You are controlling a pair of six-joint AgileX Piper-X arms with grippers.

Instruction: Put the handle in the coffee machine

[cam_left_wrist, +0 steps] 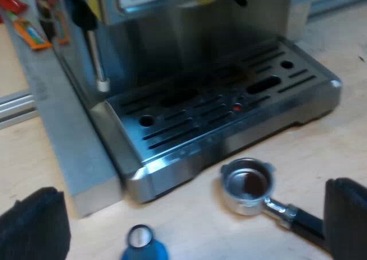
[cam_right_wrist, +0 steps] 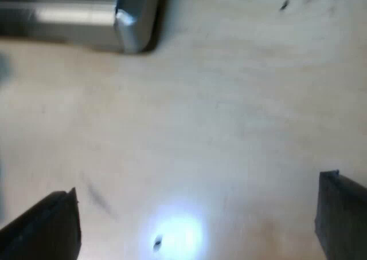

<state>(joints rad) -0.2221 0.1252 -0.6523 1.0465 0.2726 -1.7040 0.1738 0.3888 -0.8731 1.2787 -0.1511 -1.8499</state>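
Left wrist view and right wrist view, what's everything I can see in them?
espresso machine: one, silver, on the table
metal holder: one, silver with dark handle, loose on the table before the machine's tray
tamper: one, blue, on the table by the machine's corner
table: one, pale wood, under everything
left end effector: one, black, open, above holder and tamper
right end effector: one, black, open, over the table near the machine's corner

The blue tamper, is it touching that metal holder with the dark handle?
Apart. The left wrist view shows a stretch of bare table between the blue tamper and the metal holder, both in front of the espresso machine.
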